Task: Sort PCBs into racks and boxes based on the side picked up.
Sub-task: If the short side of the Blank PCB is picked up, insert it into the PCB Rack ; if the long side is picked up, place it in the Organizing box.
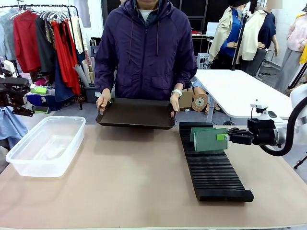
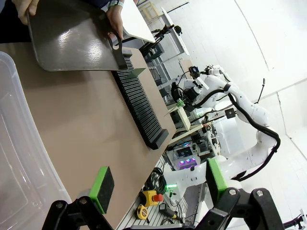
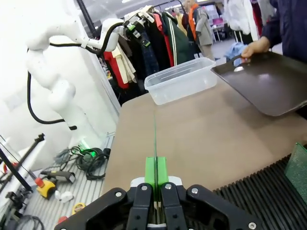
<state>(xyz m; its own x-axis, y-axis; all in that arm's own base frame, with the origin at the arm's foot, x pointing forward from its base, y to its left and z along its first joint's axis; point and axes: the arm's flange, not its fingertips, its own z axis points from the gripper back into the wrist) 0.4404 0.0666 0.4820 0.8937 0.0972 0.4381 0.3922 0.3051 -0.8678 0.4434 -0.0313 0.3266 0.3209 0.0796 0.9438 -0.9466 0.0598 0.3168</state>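
Observation:
My right gripper (image 1: 222,137) is shut on the right edge of a green PCB (image 1: 210,140), holding it upright just above the far end of the black ribbed rack (image 1: 213,175). In the right wrist view that PCB (image 3: 155,136) shows edge-on as a thin green line between the closed pads (image 3: 150,172). Another PCB (image 1: 196,130) stands in the rack's far slots, also seen at the wrist view's right edge as a PCB (image 3: 297,165). The clear box (image 1: 45,143) sits at the table's left. My left gripper (image 2: 158,187) hangs open with nothing in it near the box (image 2: 19,143).
A person at the far side holds a flat dark tray (image 1: 136,114) by both ends, tilted over the table's far edge. The left arm (image 1: 12,93) stays off the table's left side. Bare brown tabletop (image 1: 124,177) lies between box and rack.

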